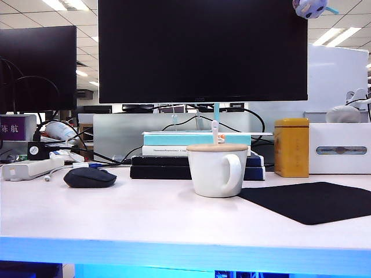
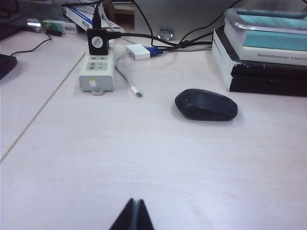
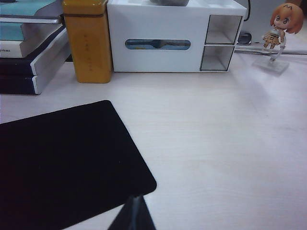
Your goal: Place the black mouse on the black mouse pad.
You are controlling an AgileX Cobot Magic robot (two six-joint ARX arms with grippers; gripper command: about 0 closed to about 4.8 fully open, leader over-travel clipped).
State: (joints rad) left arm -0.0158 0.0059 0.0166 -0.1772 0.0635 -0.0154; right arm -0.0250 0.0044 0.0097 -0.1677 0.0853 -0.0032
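So the black mouse (image 2: 206, 104) is sitting on the table just ahead of my left gripper (image 2: 135, 215), a bit off to the side nearest the stacked books (image 2: 261, 72), long axis lying crosswise to my reach. My left jaws are pinched fully shut with nothing in them. My right gripper (image 3: 135, 214) looks closed and empty too, parked at the black mouse pad (image 3: 62, 163) edge, past the white mug (image 1: 217, 169), so left is clearly nearer.

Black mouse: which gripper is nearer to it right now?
Left. The left gripper, shut, points across bare table toward the black mouse. The right gripper, which looks shut too, sits at the mouse pad corner; no mouse appears in its view.
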